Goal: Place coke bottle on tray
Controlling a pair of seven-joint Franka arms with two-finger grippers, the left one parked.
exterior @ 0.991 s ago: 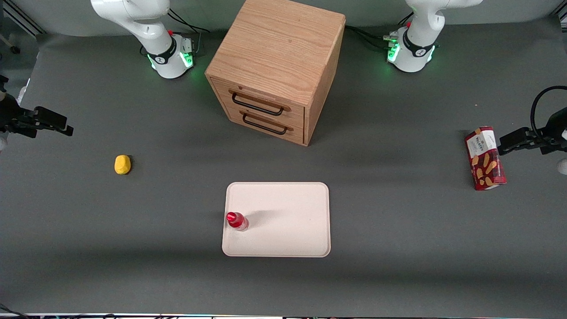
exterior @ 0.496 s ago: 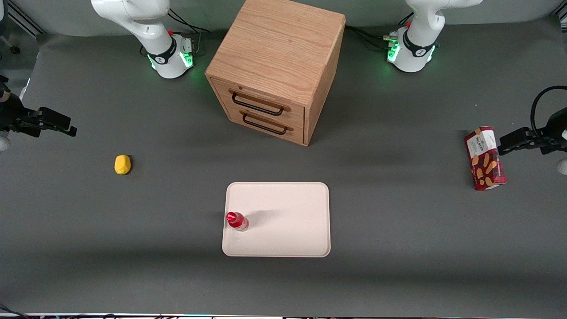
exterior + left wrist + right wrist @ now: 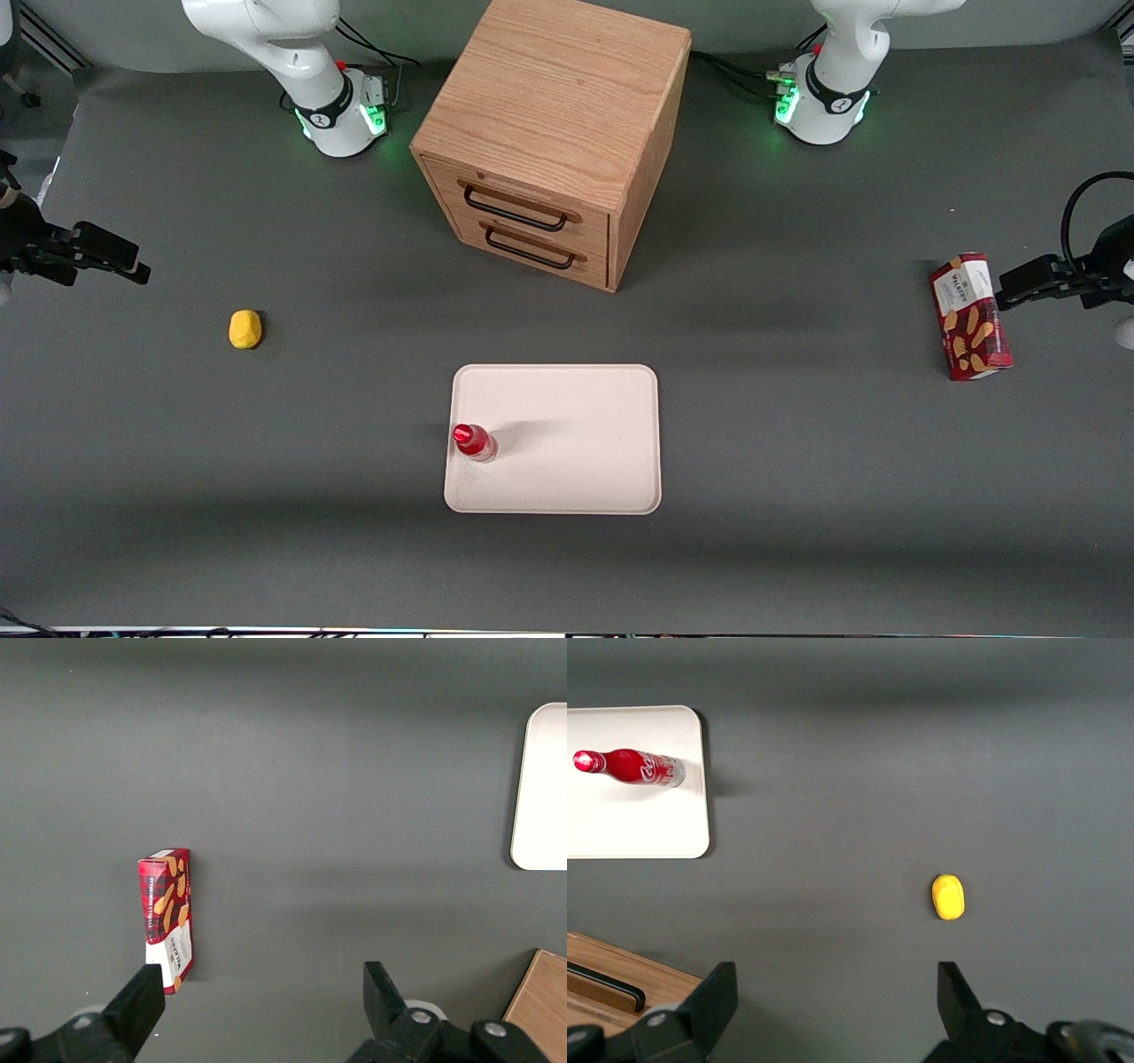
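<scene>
I have the hand [image 3: 133, 266] up over the working arm's end of the desk [image 3: 797, 443], fingers [image 3: 713, 997] spread wide and holding nothing. The coke bottle [image 3: 474, 441] stands upright on the tray [image 3: 576, 443], close to the tray edge nearest the hand and well apart from it. The yellow lump [image 3: 245, 329] lies nearer the hand.
</scene>
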